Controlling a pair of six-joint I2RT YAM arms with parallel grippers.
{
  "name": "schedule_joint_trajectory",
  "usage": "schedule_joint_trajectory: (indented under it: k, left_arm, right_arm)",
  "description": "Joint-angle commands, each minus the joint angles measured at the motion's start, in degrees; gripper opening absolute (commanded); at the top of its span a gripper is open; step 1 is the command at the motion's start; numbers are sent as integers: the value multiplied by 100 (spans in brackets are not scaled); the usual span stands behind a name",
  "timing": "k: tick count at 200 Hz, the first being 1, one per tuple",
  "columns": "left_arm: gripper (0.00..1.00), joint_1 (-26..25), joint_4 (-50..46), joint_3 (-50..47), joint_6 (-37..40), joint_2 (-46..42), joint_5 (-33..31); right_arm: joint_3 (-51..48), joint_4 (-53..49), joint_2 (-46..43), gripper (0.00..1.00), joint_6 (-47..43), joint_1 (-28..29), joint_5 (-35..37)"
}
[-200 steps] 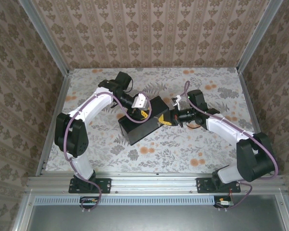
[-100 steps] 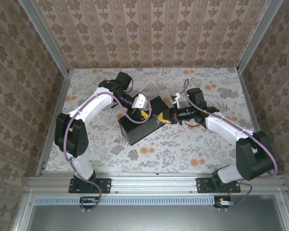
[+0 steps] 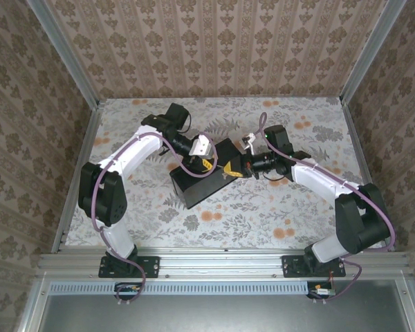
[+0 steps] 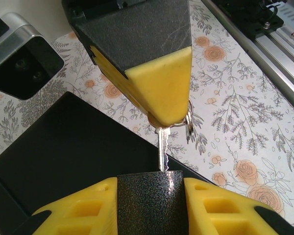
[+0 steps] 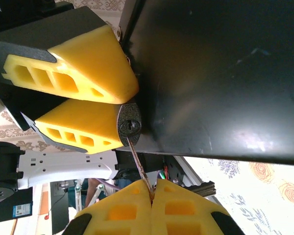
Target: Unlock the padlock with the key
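While left gripper (image 4: 149, 192) clamps padlock (image 5: 128, 115), right gripper (image 5: 150, 189) pinches key (image 5: 136, 159), seemingly touching keyhole (image 5: 131, 126).

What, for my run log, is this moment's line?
left gripper: shut on small dark metal padlock; right gripper: shut on thin metal key; key tip at keyhole

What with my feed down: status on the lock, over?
Left gripper clamped on padlock. Right gripper shut on key, tip touching padlock, insertion unclear. Nothing blocking.
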Motion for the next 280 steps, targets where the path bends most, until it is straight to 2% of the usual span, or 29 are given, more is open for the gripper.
schedule_joint_trajectory:
  k: [1, 103, 280]
  left_arm:
    - [32, 12, -129, 97, 299, -153, 333]
    - [31, -20, -273, 148, 386, -118, 331]
    - [30, -89, -343, 278, 413, 18, 431]
  right_arm:
    - [158, -137, 16, 1, -161, 28, 22]
    - [208, 244, 49, 1, 119, 13, 18]
    - [520, 87, 37, 1, 27, 261, 79]
